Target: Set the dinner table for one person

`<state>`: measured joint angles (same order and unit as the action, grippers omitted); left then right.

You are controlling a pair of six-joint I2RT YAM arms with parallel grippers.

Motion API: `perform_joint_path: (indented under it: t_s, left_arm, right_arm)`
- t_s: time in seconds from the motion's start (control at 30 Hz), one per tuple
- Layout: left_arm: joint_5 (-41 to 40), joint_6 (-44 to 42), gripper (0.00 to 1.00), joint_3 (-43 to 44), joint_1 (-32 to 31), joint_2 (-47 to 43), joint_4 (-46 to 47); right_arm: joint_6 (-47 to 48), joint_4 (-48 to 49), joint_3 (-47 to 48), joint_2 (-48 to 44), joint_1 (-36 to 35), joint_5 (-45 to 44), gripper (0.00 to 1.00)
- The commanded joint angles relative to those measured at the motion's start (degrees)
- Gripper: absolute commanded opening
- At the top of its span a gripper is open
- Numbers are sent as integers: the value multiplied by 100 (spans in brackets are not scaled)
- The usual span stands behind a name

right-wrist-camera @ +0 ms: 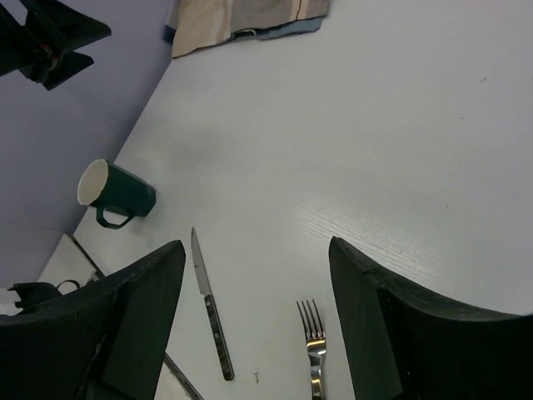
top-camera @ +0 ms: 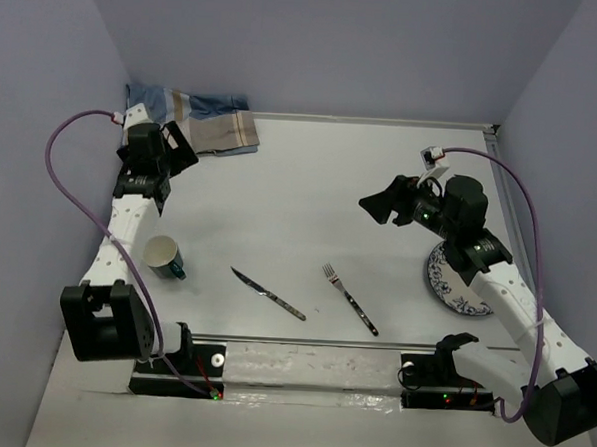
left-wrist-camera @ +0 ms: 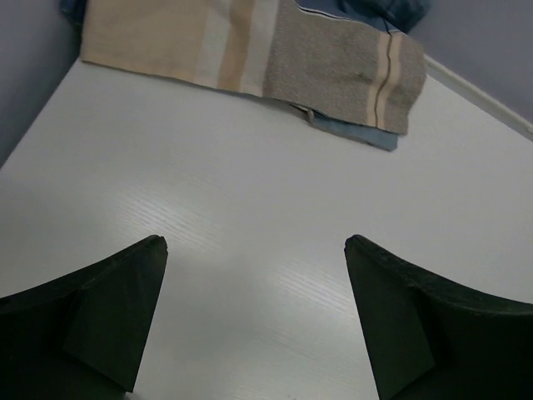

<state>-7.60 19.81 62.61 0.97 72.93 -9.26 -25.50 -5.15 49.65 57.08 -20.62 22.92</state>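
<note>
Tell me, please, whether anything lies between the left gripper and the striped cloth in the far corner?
Nothing visible does: only bare white table separates the open left gripper from the striped cloth just ahead of it.

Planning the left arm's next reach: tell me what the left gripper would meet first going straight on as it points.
Probably the striped cloth: the open left gripper tilts down at it, empty, with only bare table in between. Depth is hard to judge.
</note>
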Motion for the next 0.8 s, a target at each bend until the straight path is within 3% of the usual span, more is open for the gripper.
perform_joint_path:
  t_s: [0.0, 0.27, 0.53, 0.77]
  left_arm:
    - [126, 198, 97, 559, 650, 730, 398]
    - [91, 365, 79, 1024, 1370, 2040, 785]
    - [-269, 49, 75, 1824, 1590, 3349, 715]
    - [-67, 154, 75, 2421, 1740, 4149, 715]
  right_arm:
    - [-43, 321, -96, 5, 6, 169, 74]
    - [-122, 444, -192, 207, -47, 371, 66]
    - [-114, 673, -175, 435, -284, 380, 62]
    - [-17, 769, -192, 663, -408, 433, 58]
